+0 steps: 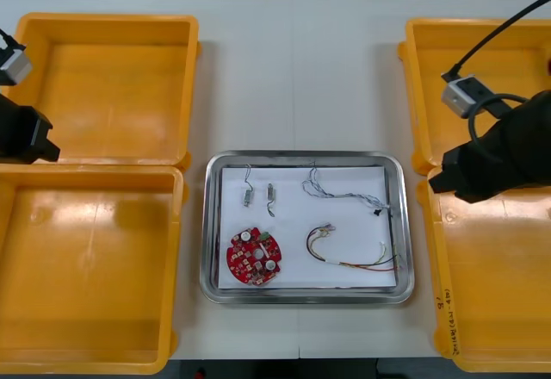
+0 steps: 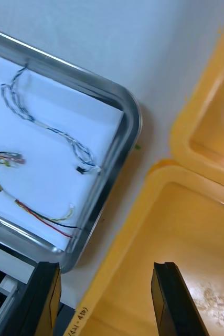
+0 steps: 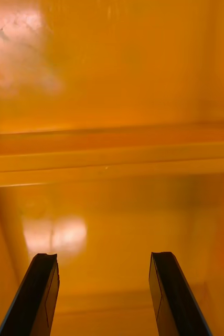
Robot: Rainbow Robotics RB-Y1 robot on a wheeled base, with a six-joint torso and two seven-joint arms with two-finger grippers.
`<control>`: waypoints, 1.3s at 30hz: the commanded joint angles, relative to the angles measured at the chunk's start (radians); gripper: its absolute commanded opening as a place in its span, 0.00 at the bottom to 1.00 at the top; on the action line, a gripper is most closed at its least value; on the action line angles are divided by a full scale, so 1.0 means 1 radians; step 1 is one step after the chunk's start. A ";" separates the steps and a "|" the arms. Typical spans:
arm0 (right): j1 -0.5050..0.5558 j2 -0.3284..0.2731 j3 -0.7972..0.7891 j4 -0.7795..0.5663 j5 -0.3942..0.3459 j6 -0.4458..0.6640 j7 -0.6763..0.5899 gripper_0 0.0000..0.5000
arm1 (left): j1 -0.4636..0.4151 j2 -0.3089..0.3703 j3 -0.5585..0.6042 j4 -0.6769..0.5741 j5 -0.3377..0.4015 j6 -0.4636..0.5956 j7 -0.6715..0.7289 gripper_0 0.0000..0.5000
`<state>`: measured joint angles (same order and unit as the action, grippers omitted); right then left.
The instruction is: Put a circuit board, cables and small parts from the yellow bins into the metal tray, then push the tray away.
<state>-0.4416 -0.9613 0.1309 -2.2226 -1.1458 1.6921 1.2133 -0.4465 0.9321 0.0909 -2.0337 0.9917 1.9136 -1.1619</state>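
**A:** how far along is this thing?

**B:** loading looks done imo. The metal tray (image 1: 209,224) sits mid-table between the yellow bins (image 1: 103,86). Inside it:
- circuit board (image 1: 253,257), near-left
- small metal parts (image 1: 248,194), far-left
- blue and white cable (image 1: 344,194), far-right
- red and yellow cable (image 1: 349,254), near-right

**A:** and the grippers?

**B:** both spread wide, carrying nothing. The right gripper (image 2: 105,268) hovers over the near right bin, just beside the tray. The left gripper (image 3: 102,257) is over the wall between the left bins. I'd say only the push away is left.

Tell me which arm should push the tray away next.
Right. The right pincer hangs open over the near yellow bin, close beside the shiny metal tray; the left pincer is farther off.
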 commanded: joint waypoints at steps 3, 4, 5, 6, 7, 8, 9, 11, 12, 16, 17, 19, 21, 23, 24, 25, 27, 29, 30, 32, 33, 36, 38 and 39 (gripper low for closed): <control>-0.129 -0.034 0.184 -0.035 -0.005 -0.052 0.018 1.00 | 0.100 0.056 0.086 -0.091 0.035 0.006 -0.061 1.00; -0.146 -0.025 0.211 -0.035 -0.002 -0.051 0.023 1.00 | 0.111 0.056 0.098 -0.094 0.047 0.006 -0.058 1.00; -0.166 -0.014 0.240 -0.037 0.003 -0.051 0.028 1.00 | 0.120 0.056 0.109 -0.095 0.056 0.006 -0.053 1.00; -0.178 -0.007 0.259 -0.037 0.005 -0.052 0.031 1.00 | 0.126 0.056 0.115 -0.095 0.065 0.006 -0.050 1.00; -0.195 0.004 0.283 -0.037 0.006 -0.052 0.037 1.00 | 0.137 0.056 0.125 -0.099 0.071 0.006 -0.045 1.00; -0.207 0.013 0.302 -0.037 0.009 -0.052 0.040 1.00 | 0.147 0.056 0.133 -0.105 0.073 0.006 -0.042 1.00; -0.219 0.023 0.325 -0.037 0.011 -0.052 0.046 1.00 | 0.163 0.056 0.142 -0.111 0.076 0.006 -0.038 1.00; -0.238 0.041 0.355 -0.040 0.020 -0.052 0.054 1.00 | 0.186 0.056 0.153 -0.122 0.078 0.006 -0.035 1.00; -0.244 0.046 0.365 -0.042 0.024 -0.052 0.057 1.00 | 0.192 0.056 0.156 -0.125 0.078 0.006 -0.033 1.00; -0.285 0.075 0.449 -0.054 0.054 -0.052 0.078 1.00 | 0.216 0.056 0.159 -0.145 0.078 0.006 -0.018 1.00; -0.292 0.082 0.467 -0.054 0.060 -0.052 0.081 1.00 | 0.221 0.056 0.159 -0.149 0.078 0.006 -0.012 1.00; -0.302 0.098 0.496 -0.052 0.074 -0.052 0.088 1.00 | 0.230 0.054 0.159 -0.160 0.078 0.006 -0.007 1.00; -0.313 0.116 0.529 -0.052 0.089 -0.052 0.092 1.00 | 0.241 0.053 0.161 -0.174 0.076 0.006 -0.001 1.00; -0.325 0.139 0.575 -0.054 0.113 -0.052 0.095 1.00 | 0.253 0.051 0.164 -0.186 0.073 0.006 0.007 1.00; -0.330 0.147 0.593 -0.054 0.127 -0.052 0.097 1.00 | 0.258 0.051 0.165 -0.189 0.073 0.006 0.010 1.00; -0.336 0.153 0.616 -0.054 0.143 -0.054 0.100 1.00 | 0.261 0.053 0.167 -0.192 0.073 0.006 0.011 1.00; -0.351 0.165 0.658 -0.054 0.172 -0.054 0.103 1.00 | 0.261 0.053 0.167 -0.194 0.073 0.006 0.013 1.00; -0.368 0.179 0.717 -0.057 0.215 -0.057 0.106 1.00 | 0.261 0.051 0.167 -0.192 0.076 0.006 0.018 1.00; -0.376 0.182 0.739 -0.057 0.232 -0.061 0.109 1.00 | 0.261 0.051 0.167 -0.192 0.076 0.006 0.018 1.00; -0.385 0.187 0.770 -0.057 0.250 -0.069 0.109 1.00 | 0.261 0.051 0.167 -0.192 0.076 0.006 0.018 1.00; -0.393 0.190 0.817 -0.057 0.275 -0.092 0.109 1.00 | 0.261 0.051 0.167 -0.192 0.076 0.006 0.018 1.00; -0.402 0.191 0.889 -0.057 0.317 -0.124 0.103 1.00 | 0.261 0.051 0.167 -0.192 0.076 0.006 0.018 1.00; -0.405 0.191 0.932 -0.057 0.348 -0.144 0.101 1.00 | 0.261 0.051 0.167 -0.192 0.076 0.006 0.018 1.00; -0.405 0.193 0.943 -0.057 0.357 -0.150 0.101 1.00 | 0.261 0.051 0.167 -0.192 0.076 0.006 0.018 1.00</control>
<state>-0.8083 -0.7839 1.0115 -2.2470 -0.8186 1.5643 1.3013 -0.2019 0.9427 0.2243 -2.1969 1.0601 1.9137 -1.1633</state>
